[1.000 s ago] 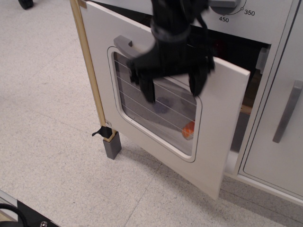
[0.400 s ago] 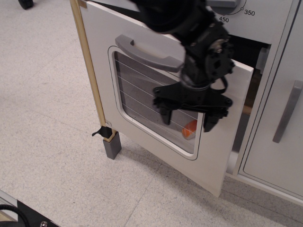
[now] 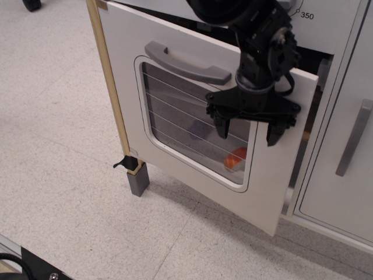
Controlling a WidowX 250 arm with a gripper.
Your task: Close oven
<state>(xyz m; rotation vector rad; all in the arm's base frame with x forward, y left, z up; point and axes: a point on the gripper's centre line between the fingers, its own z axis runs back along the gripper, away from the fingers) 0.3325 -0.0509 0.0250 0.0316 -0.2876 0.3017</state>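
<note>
The white toy-kitchen oven has its door (image 3: pixel 125 76) hinged at the left and standing partly ajar, with a gap at its right edge. The door has a rounded clear window (image 3: pixel 175 125) with thin horizontal wires and a curved grey handle (image 3: pixel 186 63). An orange object (image 3: pixel 236 159) shows through the window. My black gripper (image 3: pixel 247 129) is open and empty, fingers pointing down, pressed against or just in front of the door's right part, below the handle's right end.
A plain white cabinet door with a straight grey bar handle (image 3: pixel 354 137) stands to the right. A temperature dial marked 350 (image 3: pixel 294 7) sits above the oven. A wooden side post with a grey foot (image 3: pixel 139 179) stands on the speckled floor (image 3: pixel 64 192).
My gripper moved from over the handle rightward and down to the door's right part. The door has swung a little further toward the oven; the gap at its right edge is narrower.
</note>
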